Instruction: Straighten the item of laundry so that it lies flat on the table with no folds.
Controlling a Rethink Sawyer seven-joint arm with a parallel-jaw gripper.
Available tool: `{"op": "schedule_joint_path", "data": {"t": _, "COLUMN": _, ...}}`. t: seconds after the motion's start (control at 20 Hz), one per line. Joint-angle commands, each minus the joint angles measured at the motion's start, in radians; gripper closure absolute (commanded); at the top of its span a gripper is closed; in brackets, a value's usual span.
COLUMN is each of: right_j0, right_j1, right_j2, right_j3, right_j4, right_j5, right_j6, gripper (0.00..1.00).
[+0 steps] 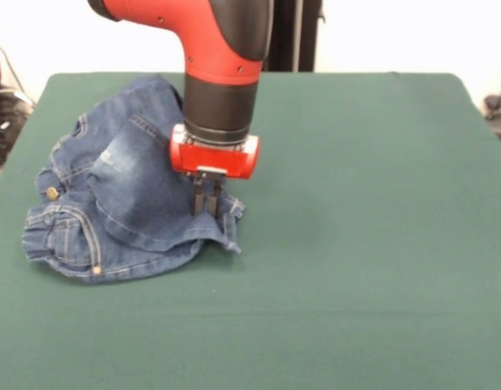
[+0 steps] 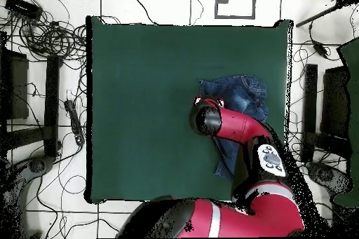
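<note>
The front view shows the gripper (image 1: pixel 206 203) pinching the crumpled jeans (image 1: pixel 124 203) at their edge on the green table (image 1: pixel 356 244), which the arm (image 2: pixel 235 125) hides overhead.

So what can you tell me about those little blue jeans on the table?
The jeans are small, dark blue denim with faded whitish patches, orange stitching and a metal button. They lie crumpled and folded over themselves, not flat, near one side of the green table. The gripper comes straight down onto their rumpled edge, its fingers close together at the cloth. Whether it has pinched the denim is hard to tell.
</note>
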Motion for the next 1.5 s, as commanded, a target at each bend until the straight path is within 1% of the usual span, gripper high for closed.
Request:
{"op": "schedule_joint_path", "data": {"t": 0.05, "right_j0": 0.099, "right_j1": -0.041, "right_j2": 0.048, "right_j3": 0.164, "right_j4": 0.087, "right_j5": 0.001, "right_j6": 0.301, "gripper": 1.0}}
{"op": "schedule_joint_path", "data": {"t": 0.45, "right_j0": 0.144, "right_j1": -0.069, "right_j2": 0.04, "right_j3": 0.19, "right_j4": 0.127, "right_j5": 0.014, "right_j6": 0.307, "gripper": 1.0}}
{"op": "schedule_joint_path", "data": {"t": 0.65, "right_j0": 0.14, "right_j1": -0.068, "right_j2": 0.043, "right_j3": 0.197, "right_j4": 0.131, "right_j5": -0.036, "right_j6": 0.308, "gripper": 1.0}}
{"op": "schedule_joint_path", "data": {"t": 0.7, "right_j0": 0.135, "right_j1": -0.067, "right_j2": 0.044, "right_j3": 0.195, "right_j4": 0.133, "right_j5": -0.039, "right_j6": 0.296, "gripper": 0.0}}
{"op": "schedule_joint_path", "data": {"t": 0.9, "right_j0": 0.126, "right_j1": -0.058, "right_j2": 0.037, "right_j3": 0.167, "right_j4": 0.124, "right_j5": 0.018, "right_j6": 0.255, "gripper": 0.0}}
{"op": "schedule_joint_path", "data": {"t": 1.0, "right_j0": 0.094, "right_j1": -0.052, "right_j2": 0.059, "right_j3": 0.177, "right_j4": 0.122, "right_j5": 0.003, "right_j6": 0.25, "gripper": 0.0}}
{"op": "schedule_joint_path", "data": {"t": 1.2, "right_j0": 0.068, "right_j1": -0.059, "right_j2": 0.064, "right_j3": 0.183, "right_j4": 0.109, "right_j5": 0.004, "right_j6": 0.233, "gripper": 0.0}}
{"op": "schedule_joint_path", "data": {"t": 1.5, "right_j0": 0.071, "right_j1": -0.042, "right_j2": 0.064, "right_j3": 0.163, "right_j4": 0.11, "right_j5": 0.007, "right_j6": 0.232, "gripper": 0.0}}
